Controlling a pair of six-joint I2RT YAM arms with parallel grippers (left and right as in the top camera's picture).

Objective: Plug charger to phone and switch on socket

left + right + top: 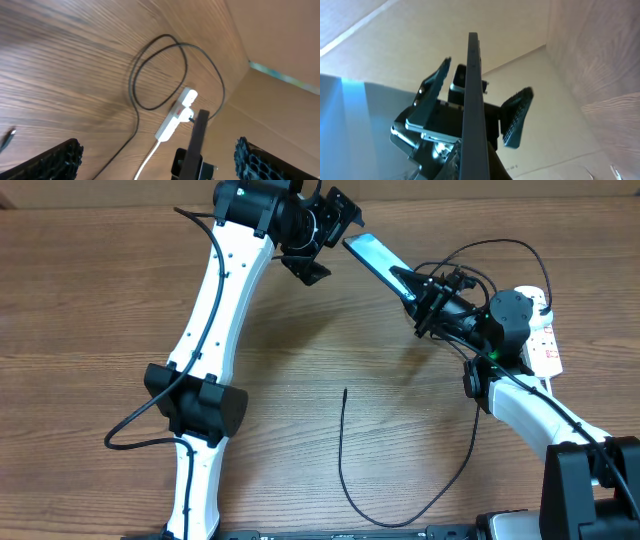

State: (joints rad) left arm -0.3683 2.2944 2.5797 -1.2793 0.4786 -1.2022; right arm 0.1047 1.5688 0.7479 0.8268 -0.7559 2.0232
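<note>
My right gripper [420, 292] is shut on the phone [372, 252] and holds it tilted above the table, its cyan screen up. In the right wrist view the phone [471, 90] shows edge-on. My left gripper [335, 242] is open at the phone's far end, its fingers on either side without touching; the left wrist view shows the phone [196, 142] between those fingers [157, 162]. The charger cable [470, 435] loops over the table, and its free tip [345, 392] lies at mid-table. The white socket strip [545, 345] lies at the right, with a white plug [186, 116] in it.
The strip's white cord [150, 157] runs toward the left wrist camera. Cable loops [160, 70] lie beyond the strip. A cardboard wall [280, 45] stands behind the table. My right arm [530, 415] covers part of the strip.
</note>
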